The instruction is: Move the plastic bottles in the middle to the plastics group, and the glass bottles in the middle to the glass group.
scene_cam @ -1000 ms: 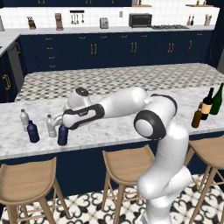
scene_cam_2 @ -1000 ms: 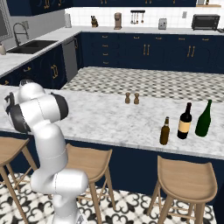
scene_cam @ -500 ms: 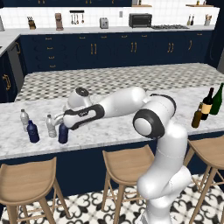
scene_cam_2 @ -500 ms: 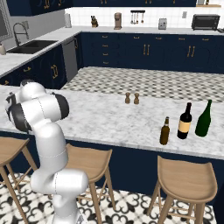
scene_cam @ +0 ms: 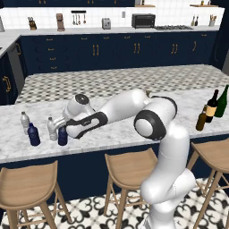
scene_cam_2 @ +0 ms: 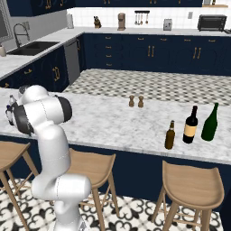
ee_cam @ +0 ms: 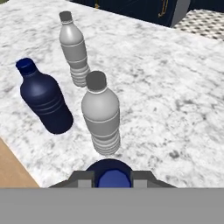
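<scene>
My gripper (scene_cam: 63, 129) is shut on the cap end of a dark navy plastic bottle (scene_cam: 62, 136) at the left end of the marble counter; in the hand view its blue cap (ee_cam: 109, 176) sits between my fingertips. A clear plastic bottle (scene_cam: 52, 129) (ee_cam: 101, 114) stands right beside it. Further left stands the plastics group: a clear bottle (scene_cam: 24, 121) (ee_cam: 73, 49) and a navy one (scene_cam: 33, 134) (ee_cam: 44, 103). At the right end a slim amber glass bottle (scene_cam: 201, 119) (scene_cam_2: 170, 135) stands next to the glass group: a dark wine bottle (scene_cam_2: 191, 125) and a green one (scene_cam_2: 210, 122).
Two small shakers (scene_cam_2: 136, 101) stand mid-counter toward the far side. Wooden stools (scene_cam: 134, 167) line the counter's near edge (scene_cam: 112, 147). The counter edge lies to the lower left of the navy bottle in the hand view.
</scene>
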